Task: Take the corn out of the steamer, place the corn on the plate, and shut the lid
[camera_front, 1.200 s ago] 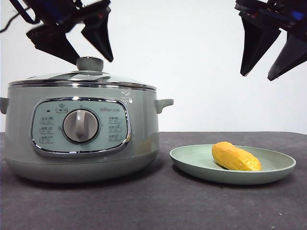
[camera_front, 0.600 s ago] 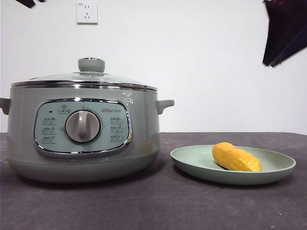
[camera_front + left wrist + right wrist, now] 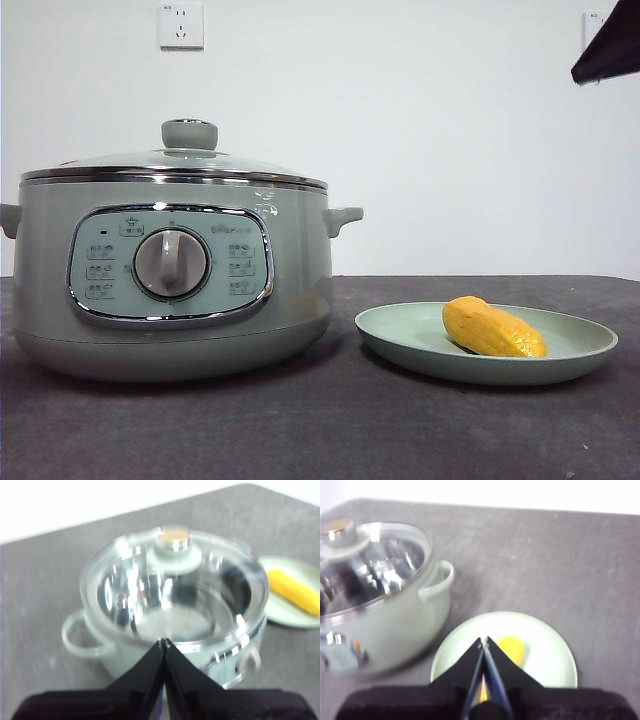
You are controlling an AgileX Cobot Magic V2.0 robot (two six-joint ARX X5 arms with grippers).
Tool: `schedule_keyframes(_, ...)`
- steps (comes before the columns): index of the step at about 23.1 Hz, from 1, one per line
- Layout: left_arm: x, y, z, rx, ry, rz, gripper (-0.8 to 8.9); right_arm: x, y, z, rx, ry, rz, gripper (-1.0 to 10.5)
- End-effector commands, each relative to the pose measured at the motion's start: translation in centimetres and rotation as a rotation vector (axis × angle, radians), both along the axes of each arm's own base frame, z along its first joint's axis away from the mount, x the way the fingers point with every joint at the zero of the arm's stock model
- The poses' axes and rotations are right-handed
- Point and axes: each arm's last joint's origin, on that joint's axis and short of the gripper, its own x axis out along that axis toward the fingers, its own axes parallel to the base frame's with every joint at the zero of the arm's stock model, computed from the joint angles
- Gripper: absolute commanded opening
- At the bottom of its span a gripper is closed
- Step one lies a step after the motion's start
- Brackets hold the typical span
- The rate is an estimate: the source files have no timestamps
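Observation:
The sage-green steamer (image 3: 170,270) stands at the left with its glass lid (image 3: 175,160) seated on it. The yellow corn (image 3: 492,327) lies on the pale green plate (image 3: 400,335) at the right. My left gripper (image 3: 164,641) is shut and empty, high above the steamer (image 3: 125,655), looking down on the lid (image 3: 172,585). My right gripper (image 3: 483,641) is shut and empty, high above the plate (image 3: 545,650) and the corn (image 3: 512,649). One black arm tip (image 3: 612,50) shows at the front view's top right corner.
The dark grey table (image 3: 330,420) carries the steamer and the plate. A white wall with a power socket (image 3: 181,25) stands behind. The steamer's side handle (image 3: 342,217) sticks out toward the plate.
Both arms have risen away: the left one has left the front view and the right one has shrunk to a tip at the top right corner. Lid, steamer, plate and corn have not moved.

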Motion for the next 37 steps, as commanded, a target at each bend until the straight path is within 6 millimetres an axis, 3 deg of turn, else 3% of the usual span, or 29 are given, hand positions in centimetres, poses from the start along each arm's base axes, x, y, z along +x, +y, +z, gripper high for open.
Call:
schedule_keyframes(1, 0.0, 0.0, -0.5, -0.004, 0.047, 0.008, -0.02, 0.1, -0.1, -0.2, 0.005, 0.005, -0.034, 0.0)
schedule_keyframes(14, -0.1, 0.0, -1.0, 0.024, 0.108, -0.001, -0.03, 0.0, -0.2, -0.6, -0.017, 0.034, -0.051, 0.0)
schedule_keyframes(21, -3.3, 2.6, 0.9, 0.079, -0.336, 0.066, -0.03, -0.1, -0.2, -0.8, -0.029, 0.057, -0.051, 0.0)
schedule_keyframes(31, 0.5, 3.6, -7.9, 0.066, -0.223, 0.194, -0.03, -0.1, -0.2, -0.9, -0.034, 0.065, -0.051, 0.0)
schedule_keyframes(37, 1.1, 4.2, -11.9, 0.03, -0.123, 0.267, -0.03, -0.1, -0.2, -0.9, -0.034, 0.065, -0.051, 0.0)
